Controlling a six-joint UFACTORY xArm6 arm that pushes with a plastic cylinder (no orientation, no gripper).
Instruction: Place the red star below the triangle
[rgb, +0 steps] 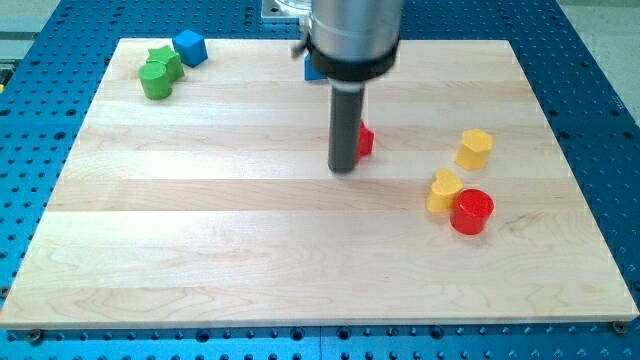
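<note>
My tip (344, 168) touched the red star (365, 141) from the view's left — no jaws, so nothing held; I judged a gentle, centred push best.

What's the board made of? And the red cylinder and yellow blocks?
Board: looks like pale wood, matte, with visible grain and plank seams. Red cylinder and yellow blocks: probably painted wood or plastic, with uniform colour and a slight sheen; I cannot tell which.

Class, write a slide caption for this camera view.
My tip touches the half-hidden red block at mid-board.
</note>
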